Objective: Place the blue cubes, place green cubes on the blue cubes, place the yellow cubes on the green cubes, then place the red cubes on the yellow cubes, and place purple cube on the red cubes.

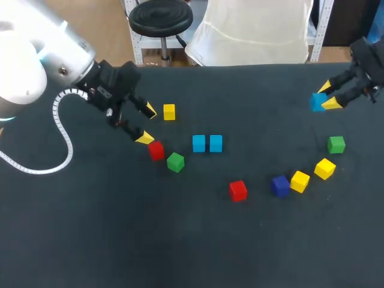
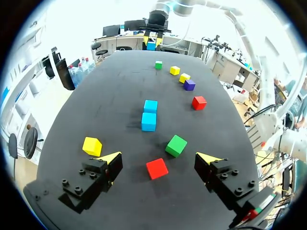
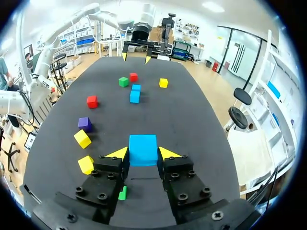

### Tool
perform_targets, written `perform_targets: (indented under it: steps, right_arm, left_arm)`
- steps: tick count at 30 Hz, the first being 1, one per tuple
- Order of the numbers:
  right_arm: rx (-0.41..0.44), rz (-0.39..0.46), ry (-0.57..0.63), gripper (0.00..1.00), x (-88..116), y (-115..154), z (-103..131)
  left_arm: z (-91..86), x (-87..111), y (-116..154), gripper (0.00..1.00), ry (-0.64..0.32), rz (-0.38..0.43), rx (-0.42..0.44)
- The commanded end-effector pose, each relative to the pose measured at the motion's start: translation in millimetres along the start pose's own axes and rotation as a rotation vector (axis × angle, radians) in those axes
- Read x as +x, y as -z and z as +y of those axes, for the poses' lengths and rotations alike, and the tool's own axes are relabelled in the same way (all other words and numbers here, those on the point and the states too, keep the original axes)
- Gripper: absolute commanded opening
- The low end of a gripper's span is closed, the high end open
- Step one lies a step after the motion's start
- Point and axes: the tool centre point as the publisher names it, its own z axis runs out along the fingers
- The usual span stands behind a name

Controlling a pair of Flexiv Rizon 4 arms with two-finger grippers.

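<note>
In the head view, the left gripper (image 1: 146, 124) sits at the upper left of the black table (image 1: 90, 240), its fingers spread wide and holding nothing. A red cube (image 1: 156, 150) lies just beside its lower tip, a green cube (image 1: 175, 162) is next to that, and a yellow cube (image 1: 169, 112) lies near the upper tip. The light blue pair (image 1: 198, 143) stands side by side at the centre. At the upper right, the right gripper (image 1: 327, 96) is clamped on the held blue cube (image 1: 316, 103). A purple cube (image 1: 280, 185) lies at the lower right, between the far red cube (image 1: 238, 190) and two more yellow ones.

In the left wrist view, the left gripper (image 2: 159, 157) stands wide open, with the red cube (image 2: 157, 168) between its fingers and touching neither. The green cube (image 2: 176, 145) lies just ahead, and the light blue pair (image 2: 148, 121) is farther on.

In the right wrist view, both fingers of the right gripper (image 3: 143, 154) press the sides of the held blue cube (image 3: 143, 143). The light blue pair (image 3: 135, 96) lies well ahead.
</note>
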Motion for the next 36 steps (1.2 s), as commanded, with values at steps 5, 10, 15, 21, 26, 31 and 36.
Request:
perform_targets:
  steps: [5, 10, 15, 21, 26, 31, 36]
  right_arm:
    - [-0.003, -0.006, 0.005, 0.0, -5, -11, 1]
    - [-0.014, 0.007, 0.012, 0.0, -20, -44, 7]
    - [0.012, -0.013, -0.006, 0.0, -31, -75, 18]
    - [0.089, -0.012, -0.025, 0.0, -36, -106, 31]
    - [0.105, -0.025, -0.03, 0.0, -46, -123, 38]
    - [0.121, -0.008, -0.035, 0.0, -54, -136, 43]
    - [0.107, 0.009, -0.052, 0.0, -59, -153, 47]
  left_arm:
    - [-0.3, 1.3, 0, 1.0, -0.003, -0.003, -0.001]
    - [-0.3, 1.3, 0, 1.0, -0.003, -0.003, -0.001]
    - [-0.3, 1.3, 0, 1.0, -0.003, -0.003, -0.001]
    - [-0.3, 1.3, 0, 1.0, -0.003, -0.003, -0.001]
    - [-0.3, 1.3, 0, 1.0, -0.003, -0.003, -0.001]
    - [-0.3, 1.3, 0, 1.0, -0.003, -0.003, -0.001]
    - [-0.3, 1.3, 0, 1.0, -0.003, -0.003, -0.001]
